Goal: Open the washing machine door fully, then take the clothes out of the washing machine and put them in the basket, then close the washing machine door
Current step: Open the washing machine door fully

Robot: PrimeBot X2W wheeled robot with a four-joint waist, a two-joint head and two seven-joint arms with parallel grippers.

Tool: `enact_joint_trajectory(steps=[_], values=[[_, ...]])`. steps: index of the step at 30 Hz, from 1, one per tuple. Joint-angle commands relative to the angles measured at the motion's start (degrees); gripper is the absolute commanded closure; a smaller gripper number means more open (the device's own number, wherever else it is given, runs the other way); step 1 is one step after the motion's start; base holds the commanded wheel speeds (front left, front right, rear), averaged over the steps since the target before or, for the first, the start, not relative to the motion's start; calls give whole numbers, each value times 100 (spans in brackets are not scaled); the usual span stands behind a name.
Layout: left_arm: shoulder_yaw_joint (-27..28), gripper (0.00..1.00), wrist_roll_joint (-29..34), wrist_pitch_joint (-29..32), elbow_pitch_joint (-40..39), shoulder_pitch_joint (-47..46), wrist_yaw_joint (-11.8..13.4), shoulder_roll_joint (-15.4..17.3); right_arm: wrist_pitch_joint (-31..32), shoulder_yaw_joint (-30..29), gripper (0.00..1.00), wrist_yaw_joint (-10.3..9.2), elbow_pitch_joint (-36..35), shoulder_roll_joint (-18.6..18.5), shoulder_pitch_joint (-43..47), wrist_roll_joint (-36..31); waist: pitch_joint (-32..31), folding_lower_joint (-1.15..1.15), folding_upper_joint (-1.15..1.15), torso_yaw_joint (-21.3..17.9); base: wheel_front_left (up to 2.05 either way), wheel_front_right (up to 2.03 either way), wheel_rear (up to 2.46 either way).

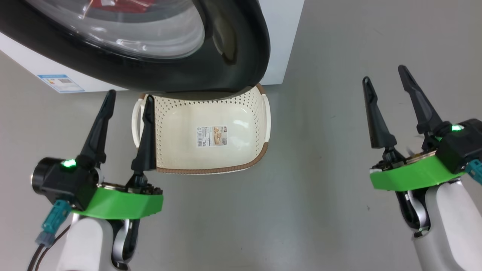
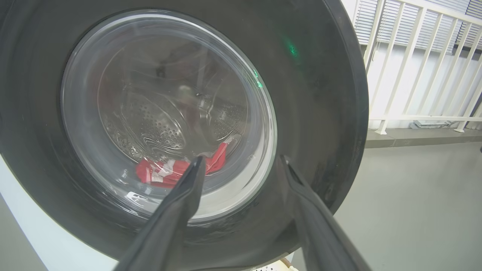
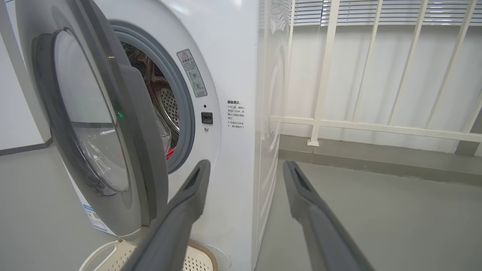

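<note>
Plainly the washing machine (image 3: 233, 75) stands ahead of both pincers, with the washing machine door (image 1: 241, 45) swung only partway out, so the opening step looks unfinished. The basket (image 1: 211, 170) sits on the floor just beyond the left pincer (image 1: 130, 95), tucked under the door's lower rim, probably so garments can drop straight in. The clothes (image 2: 162, 173), red with white, lie low in the drum, behind the glass ahead of the left pincer. The right pincer (image 1: 384, 73) hovers well right of the basket. Both pincers gape wide, empty, apparently touching nothing.
</note>
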Motion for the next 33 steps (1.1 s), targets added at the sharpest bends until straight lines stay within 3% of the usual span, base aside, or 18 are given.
enact_joint_trajectory(steps=[1, 26, 27, 29, 33], values=[[196, 0, 46, -28, -129, 111, -9, 81, -35, 79, 0, 35, -182, 52, 79, -70, -15, 0, 0, 12, 0, 0, 0], [251, 0, 180, -28, -162, 287, -27, 43, -36, 132, 0, 35, -248, 180, 326, -117, -120, 0, 0, 52, 0, 0, 0], [251, 0, 180, -28, -164, 285, -28, 42, -36, 148, 28, 35, -240, 163, 306, -141, -114, 0, 0, 56, 0, 0, 0], [250, 0, 181, -28, -178, 284, -28, 41, -36, 194, 100, 35, -173, 126, 247, -180, -101, 0, 0, 61, 0, 0, 0], [237, 0, 183, -28, -214, 276, -27, 39, -36, 192, 100, 35, -30, 169, -19, 297, -56, 0, 0, 87, 0, 0, 0]])
